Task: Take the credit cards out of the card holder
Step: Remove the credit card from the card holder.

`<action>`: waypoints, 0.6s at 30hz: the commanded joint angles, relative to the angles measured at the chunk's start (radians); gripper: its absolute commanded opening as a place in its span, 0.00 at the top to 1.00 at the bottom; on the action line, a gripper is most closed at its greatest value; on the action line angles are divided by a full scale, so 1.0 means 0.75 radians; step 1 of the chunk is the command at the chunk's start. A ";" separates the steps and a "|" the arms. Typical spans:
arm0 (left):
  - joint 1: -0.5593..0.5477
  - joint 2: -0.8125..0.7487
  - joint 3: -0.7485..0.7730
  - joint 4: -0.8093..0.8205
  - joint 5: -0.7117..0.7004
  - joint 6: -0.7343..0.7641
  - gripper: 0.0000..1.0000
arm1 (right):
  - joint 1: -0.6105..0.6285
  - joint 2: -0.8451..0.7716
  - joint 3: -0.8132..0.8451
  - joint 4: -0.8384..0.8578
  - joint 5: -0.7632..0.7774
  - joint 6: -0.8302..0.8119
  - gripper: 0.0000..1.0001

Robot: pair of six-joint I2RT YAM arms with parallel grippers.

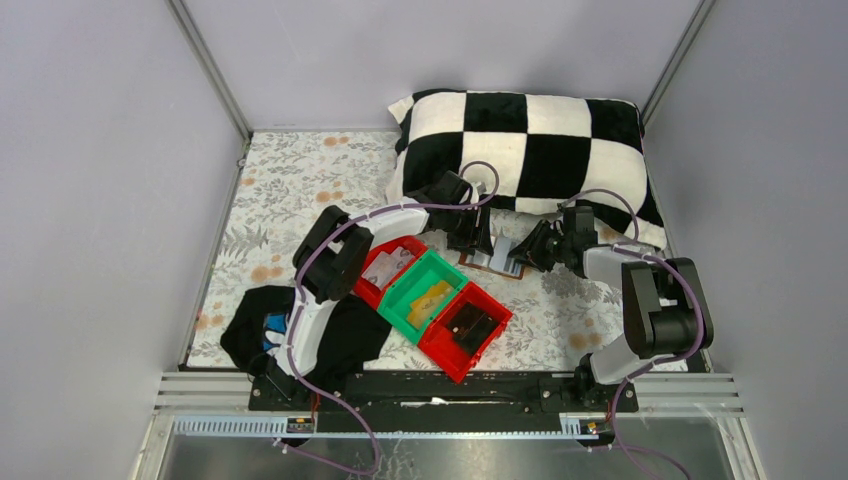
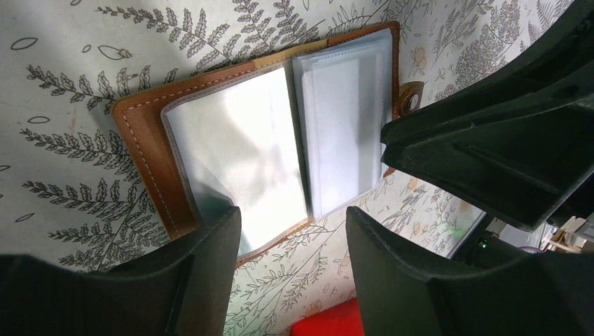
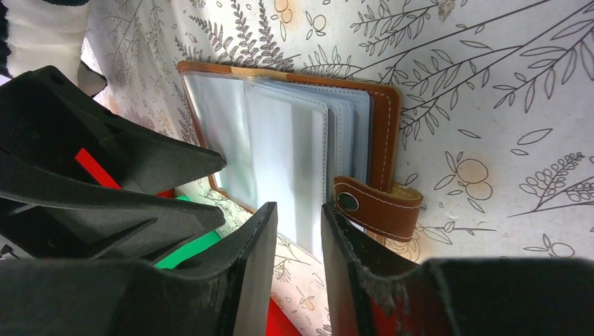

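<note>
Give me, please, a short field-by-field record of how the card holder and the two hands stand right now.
holder: reddish-brown leather folding card holder, lying open and flat, clear sleeves facing up
surface: floral-print tablecloth
cards: none visible in the sleeves
left hand: open, fingers apart over one edge of the holder
right hand: narrowly open, at the edge with the snap tab; no clamp on a sleeve visible

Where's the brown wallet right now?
In the top view the wallet lies open near the middle of the table, between the left gripper and right gripper, just in front of the checkered pillow.
</note>
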 commanded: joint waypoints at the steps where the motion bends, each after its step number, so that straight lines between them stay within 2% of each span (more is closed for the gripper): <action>1: 0.006 0.023 -0.018 0.036 0.010 0.013 0.39 | 0.018 0.016 -0.011 0.072 -0.061 0.037 0.63; 18: 0.006 -0.003 -0.021 0.034 0.030 0.018 0.39 | 0.019 -0.008 -0.039 0.177 -0.124 0.110 0.63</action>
